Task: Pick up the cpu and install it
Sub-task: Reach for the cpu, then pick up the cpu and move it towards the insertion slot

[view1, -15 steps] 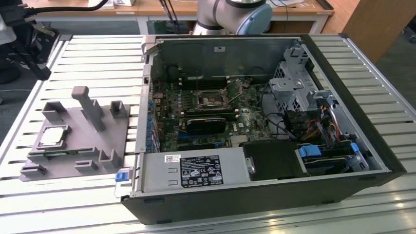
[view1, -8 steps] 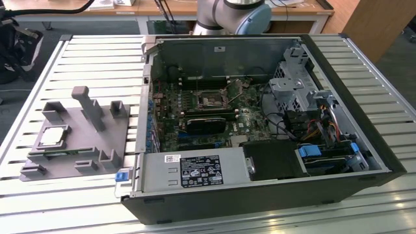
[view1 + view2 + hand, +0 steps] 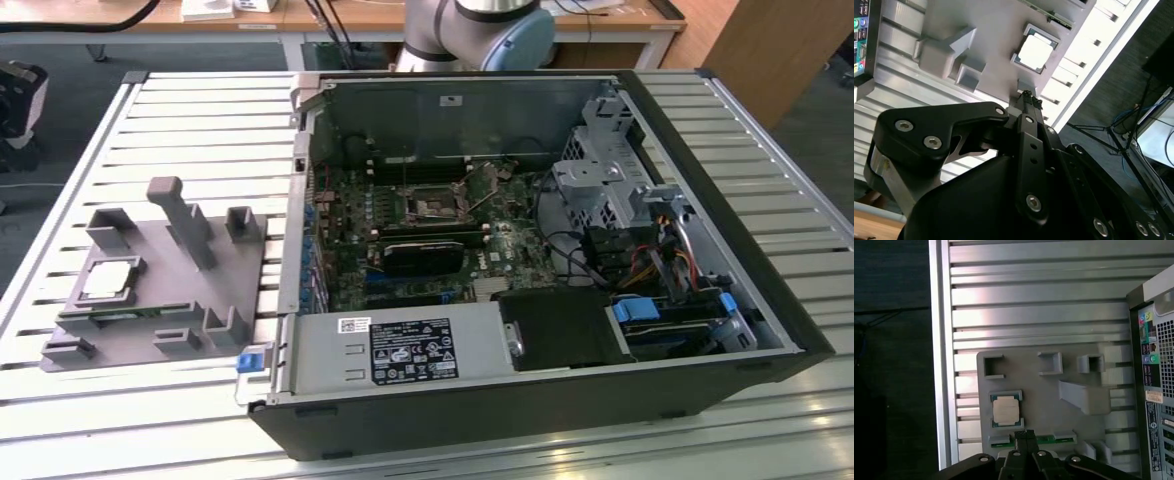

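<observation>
Hovering gripper (image 3: 1027, 96): jaws pinched together, empty, above grey fixture (image 3: 1046, 410).
Cpu (image 3: 1005, 409): flat in fixture pocket, near fingertips, untouched.
Pick, judged: needs jaws widened, centred, square descent on the rim.
Socket (image 3: 434, 207): inside open case (image 3: 534, 425), well apart.

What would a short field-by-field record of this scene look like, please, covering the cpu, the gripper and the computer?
cpu: lies flat in a recess of the grey holder, shiny side up
gripper: fingers shut, holding nothing, clear of the cpu
memory stick: green, on the same holder beside the cpu
computer case: open, motherboard exposed, on the exterior view's right of the holder
task state: cpu not yet picked up
</observation>
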`<state>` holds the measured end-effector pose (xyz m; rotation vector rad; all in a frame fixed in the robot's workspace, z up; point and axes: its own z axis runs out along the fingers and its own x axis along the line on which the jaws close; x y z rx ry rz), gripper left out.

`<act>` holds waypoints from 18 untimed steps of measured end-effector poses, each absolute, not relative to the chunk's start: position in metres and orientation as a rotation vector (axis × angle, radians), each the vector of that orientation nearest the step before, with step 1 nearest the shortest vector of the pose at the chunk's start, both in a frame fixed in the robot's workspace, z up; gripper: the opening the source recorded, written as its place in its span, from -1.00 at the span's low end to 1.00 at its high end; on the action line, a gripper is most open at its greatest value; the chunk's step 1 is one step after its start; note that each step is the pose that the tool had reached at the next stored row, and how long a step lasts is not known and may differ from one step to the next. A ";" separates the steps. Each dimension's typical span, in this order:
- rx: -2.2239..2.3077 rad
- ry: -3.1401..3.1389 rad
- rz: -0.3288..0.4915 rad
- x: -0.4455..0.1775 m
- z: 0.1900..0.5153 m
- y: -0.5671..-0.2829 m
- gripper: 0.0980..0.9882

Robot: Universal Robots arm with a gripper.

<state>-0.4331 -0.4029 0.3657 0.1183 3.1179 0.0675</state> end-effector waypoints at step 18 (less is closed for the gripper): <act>0.118 3.118 0.076 -0.446 0.352 -0.405 -0.98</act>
